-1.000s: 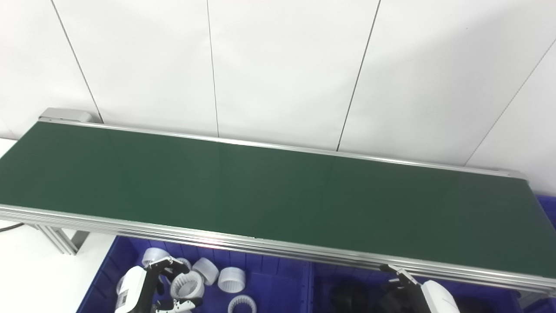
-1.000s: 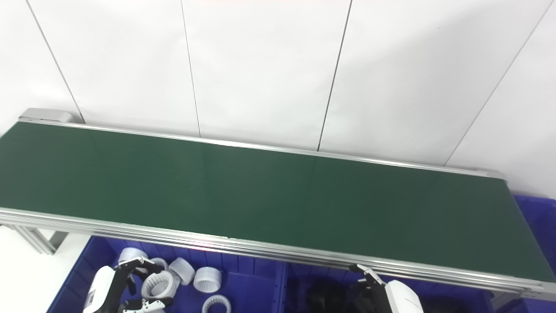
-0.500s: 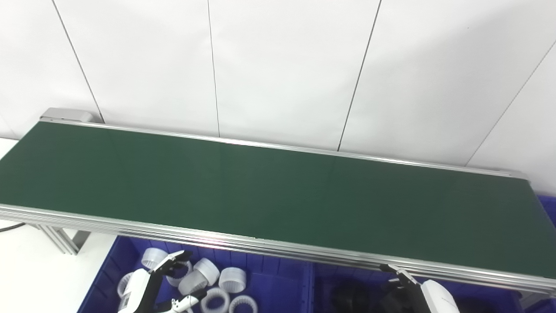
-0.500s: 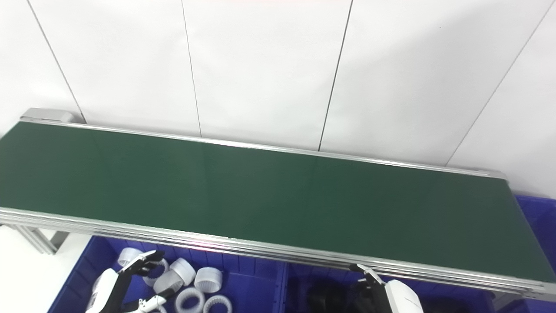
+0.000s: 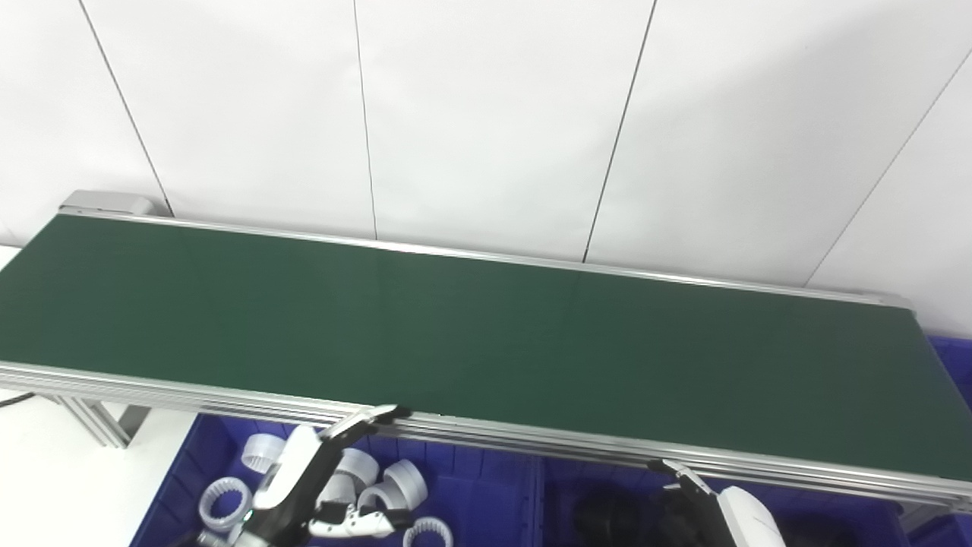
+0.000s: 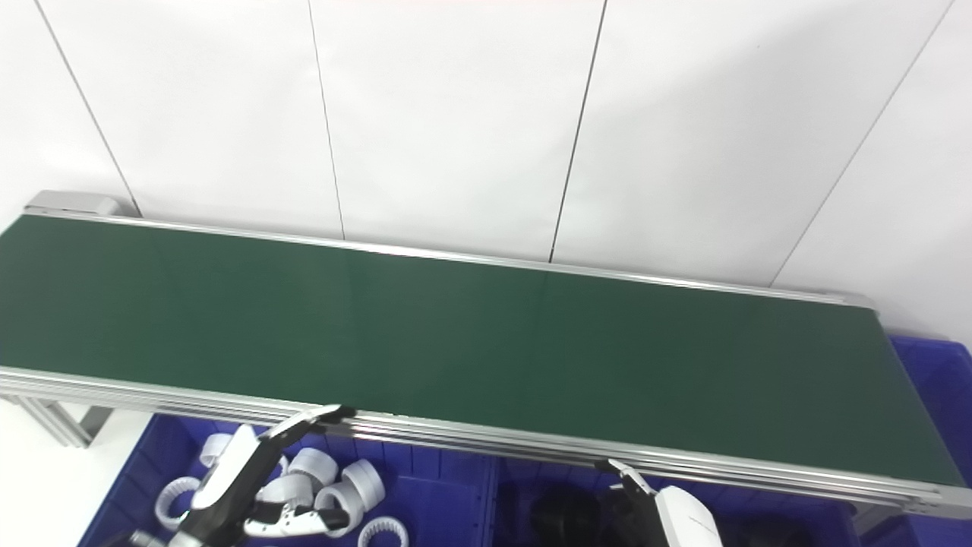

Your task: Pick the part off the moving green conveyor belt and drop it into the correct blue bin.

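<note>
The green conveyor belt [image 5: 471,334] runs across the view and carries no part. My left hand [image 5: 311,482] is open and empty, raised over the left blue bin [image 5: 178,486], its fingertips at the belt's front rail. Several white ring parts [image 5: 402,480] lie in that bin. My right hand [image 5: 717,516] sits low over the right blue bin [image 5: 558,486], which holds black parts [image 5: 607,516]. Most of the right hand is cut off by the bottom edge, so its state is unclear.
The aluminium front rail [image 5: 531,439] of the belt runs just above both bins. Another blue bin [image 6: 938,380] shows at the belt's right end. A white panelled wall stands behind the belt. The belt's metal legs [image 5: 99,422] stand at the left.
My left hand let a white ring drop into the left bin, opened, and rose up and right to the belt's front rail. The right hand has hardly moved. The camera shifted slightly.
</note>
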